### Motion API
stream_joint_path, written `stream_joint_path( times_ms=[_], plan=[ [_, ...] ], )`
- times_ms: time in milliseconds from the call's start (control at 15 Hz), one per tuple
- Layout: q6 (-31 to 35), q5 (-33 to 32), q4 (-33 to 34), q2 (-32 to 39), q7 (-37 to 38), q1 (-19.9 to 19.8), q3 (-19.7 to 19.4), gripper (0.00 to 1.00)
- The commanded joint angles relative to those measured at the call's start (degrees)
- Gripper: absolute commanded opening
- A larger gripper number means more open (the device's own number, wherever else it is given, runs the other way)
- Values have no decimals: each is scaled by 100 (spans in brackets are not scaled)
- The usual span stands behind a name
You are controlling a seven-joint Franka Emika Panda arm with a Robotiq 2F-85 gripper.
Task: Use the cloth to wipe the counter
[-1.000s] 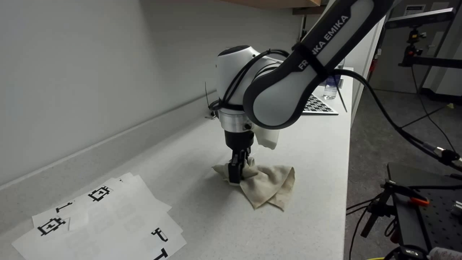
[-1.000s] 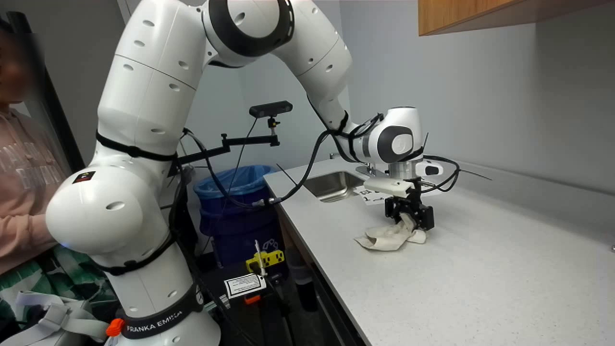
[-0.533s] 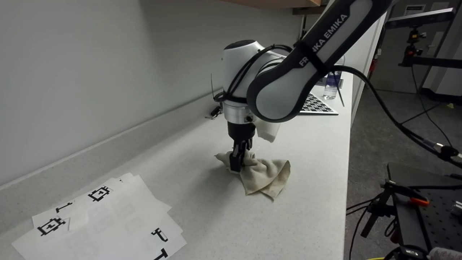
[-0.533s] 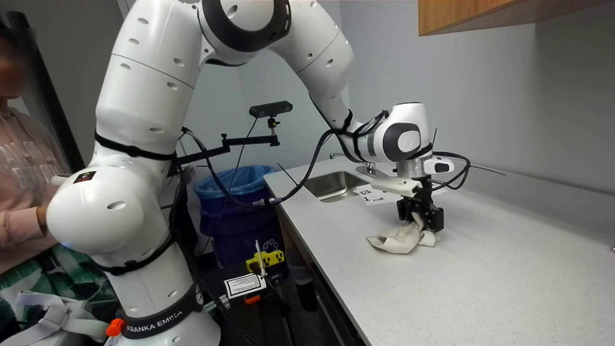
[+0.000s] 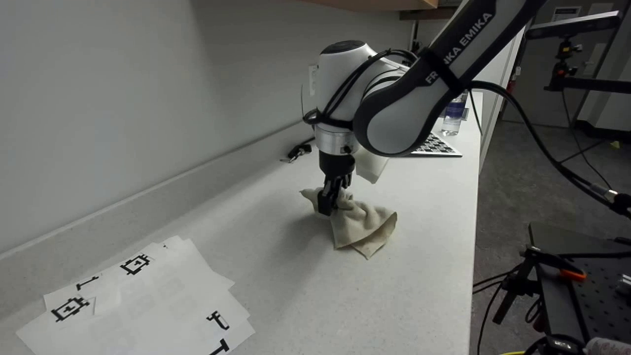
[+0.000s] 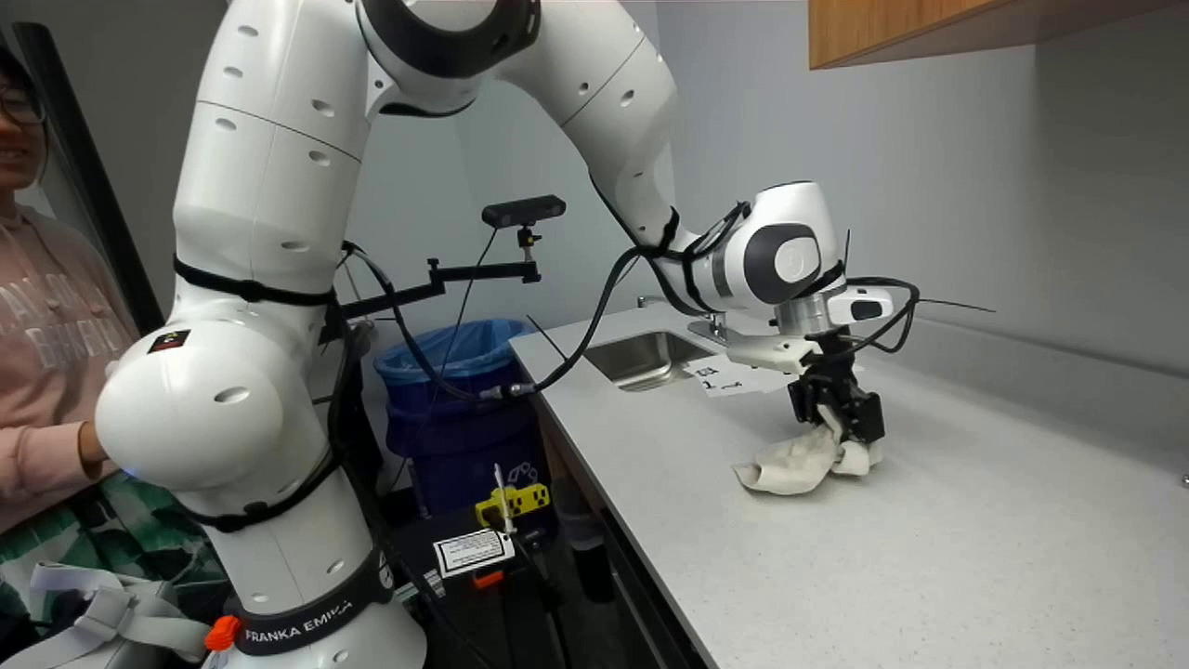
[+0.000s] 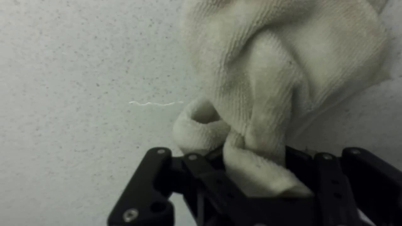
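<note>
The cloth is beige and crumpled; it lies on the white speckled counter (image 5: 384, 305) in both exterior views (image 5: 362, 224) (image 6: 794, 465). My gripper points down and is shut on a bunched fold of it (image 5: 330, 201) (image 6: 839, 416). In the wrist view the gripper (image 7: 256, 157) comes in from the bottom, with the cloth (image 7: 267, 66) squeezed between its fingers and spreading away from them. A small folded loop sticks out beside one finger. The fingertips are partly hidden by cloth. A thin pale wavy line (image 7: 155, 103) shows on the counter; I cannot tell whether it is a mark.
Printed paper sheets (image 5: 143, 305) lie on the counter near a sink (image 6: 646, 360). Keys (image 5: 298, 152) lie by the back wall. A checkered board (image 5: 434, 146) and a bottle (image 5: 452, 118) stand farther along. A wooden cabinet (image 6: 929, 32) hangs above. A person (image 6: 42, 325) is beside the arm.
My gripper has dragged the cloth along the counter, away from the paper sheets and the sink. The gripper has tilted slightly. The grip on the cloth is newly closed.
</note>
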Motion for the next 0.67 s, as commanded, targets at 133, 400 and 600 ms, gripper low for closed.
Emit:
stream_joint_path(
  times_ms=[133, 400, 600],
  plan=[
    [901, -759, -119, -37, 1235, 409, -899, 4],
    [1136, -1207, -95, 26, 2044, 813, -1548, 4],
    [988, -1230, -135, -6, 2301, 910, -1637, 4]
  ],
)
